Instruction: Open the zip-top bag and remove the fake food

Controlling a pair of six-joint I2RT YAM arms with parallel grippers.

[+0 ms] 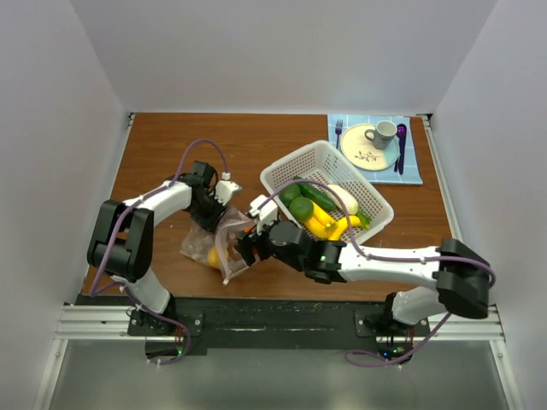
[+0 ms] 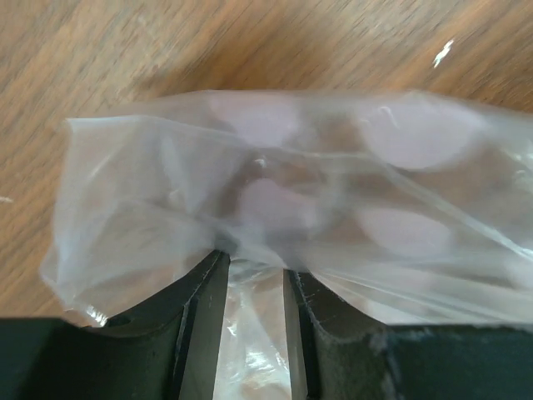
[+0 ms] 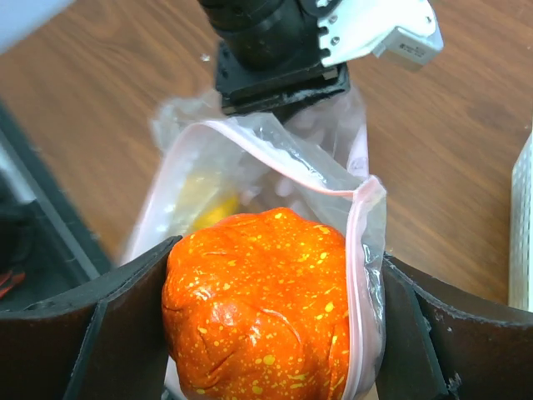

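Zip-top bag (image 1: 219,249), clear crinkly plastic, lies on our brown wooden table (image 1: 282,137), left gripper (image 2: 254,268) part open at it. Our right gripper (image 3: 271,300) squeezes the orange speckled fake food (image 3: 250,333); the bag's pink lip may snag and drag along.

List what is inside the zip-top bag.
In the mouth of the zip-top bag, an orange speckled fake fruit sits clamped in the right gripper. Deeper in, a yellow piece shows through the plastic. Anything behind the orange fruit or under the crumpled folds is hidden.
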